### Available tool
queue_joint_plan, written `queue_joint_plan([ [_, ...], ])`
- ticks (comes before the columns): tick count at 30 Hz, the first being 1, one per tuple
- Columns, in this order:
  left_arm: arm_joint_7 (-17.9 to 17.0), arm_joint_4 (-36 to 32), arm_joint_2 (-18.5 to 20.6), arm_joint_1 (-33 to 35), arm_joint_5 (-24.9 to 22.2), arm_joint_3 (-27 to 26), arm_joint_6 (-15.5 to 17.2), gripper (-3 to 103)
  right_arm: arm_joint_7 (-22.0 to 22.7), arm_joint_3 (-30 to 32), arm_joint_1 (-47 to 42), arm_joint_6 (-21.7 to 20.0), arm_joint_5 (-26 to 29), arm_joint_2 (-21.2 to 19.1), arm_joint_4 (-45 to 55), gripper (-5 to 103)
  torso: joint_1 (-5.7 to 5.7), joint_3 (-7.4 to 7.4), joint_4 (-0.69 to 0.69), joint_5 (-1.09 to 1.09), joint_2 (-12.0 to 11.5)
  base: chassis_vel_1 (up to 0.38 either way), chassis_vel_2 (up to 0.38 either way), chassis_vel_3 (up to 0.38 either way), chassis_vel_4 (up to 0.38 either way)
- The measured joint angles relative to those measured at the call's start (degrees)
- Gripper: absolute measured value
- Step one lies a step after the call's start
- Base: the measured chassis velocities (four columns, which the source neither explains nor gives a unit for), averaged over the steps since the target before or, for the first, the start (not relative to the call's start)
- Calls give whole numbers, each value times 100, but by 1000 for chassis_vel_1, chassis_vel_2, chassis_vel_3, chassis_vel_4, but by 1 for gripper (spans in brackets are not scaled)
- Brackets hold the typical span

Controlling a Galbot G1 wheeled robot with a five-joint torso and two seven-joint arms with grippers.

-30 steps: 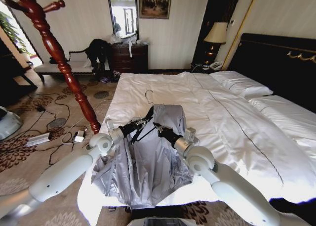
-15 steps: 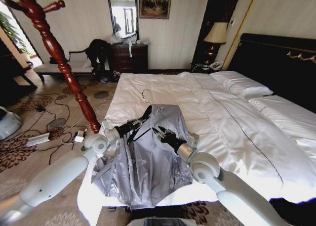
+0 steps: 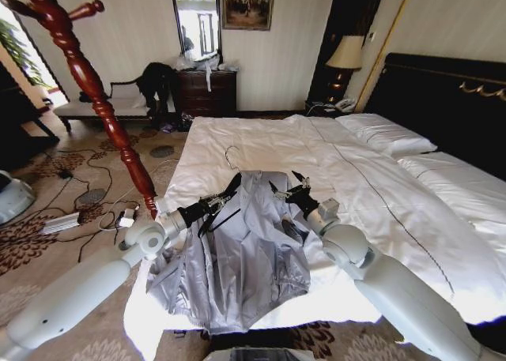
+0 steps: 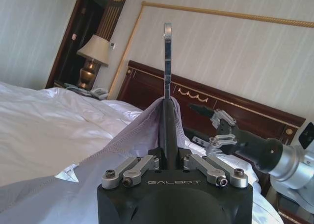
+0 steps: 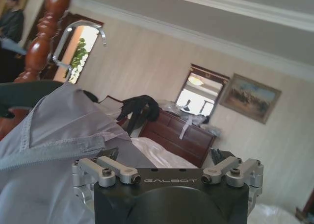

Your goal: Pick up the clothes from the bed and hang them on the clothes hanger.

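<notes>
The light grey clothes [image 3: 237,254] hang over the black clothes hanger [image 3: 230,189] at the near corner of the bed [image 3: 379,195], with the hem pooled on the duvet. My left gripper [image 3: 222,199] is shut on the hanger's left arm, and the silver hook [image 3: 230,155] stands above it. In the left wrist view the left gripper [image 4: 169,153] clamps the hanger [image 4: 169,121], with jacket cloth [image 4: 122,150] draped off it. My right gripper [image 3: 293,189] is open just beside the jacket's right shoulder. In the right wrist view the right gripper [image 5: 164,155] holds nothing, the grey cloth [image 5: 59,131] lying close to one finger.
A red-brown wooden coat stand [image 3: 95,92] rises left of the bed, close to my left arm. Cables and a power strip [image 3: 63,221] lie on the carpet. A dark headboard [image 3: 451,100], a lamp [image 3: 345,54] and a dresser [image 3: 207,92] line the walls.
My right gripper has drawn out from the jacket's middle and moved up and right to its shoulder. The left gripper with the hanger has shifted slightly left.
</notes>
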Motion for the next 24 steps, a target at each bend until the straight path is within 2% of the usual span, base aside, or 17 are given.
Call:
queue_joint_plan([
  [2, 21, -35, 30, 80, 41, -8, 0, 15, -233, -25, 21, 132, -469, -23, -136, 100, 0, 0, -1, 0, 0, 0, 0, 0, 0],
  [3, 21, -35, 30, 80, 41, -8, 0, 15, -233, -25, 21, 132, -469, -23, -136, 100, 0, 0, -1, 0, 0, 0, 0, 0, 0],
  [6, 55, -67, 75, 248, 113, -67, -16, 15, -537, -69, -80, 349, -1110, -112, -288, 100, 0, 0, -2, 0, 0, 0, 0, 0, 0],
  [8, 68, -94, 81, 307, 121, -96, -18, 15, -622, -112, -134, 430, -1327, -143, -341, 100, 0, 0, -2, 0, 0, 0, 0, 0, 0],
  [24, 100, -276, 141, 455, 230, 41, -2, 15, -723, -371, 173, 615, -2091, -64, -796, 100, 0, 0, -1, 0, 0, 0, 0, 0, 0],
])
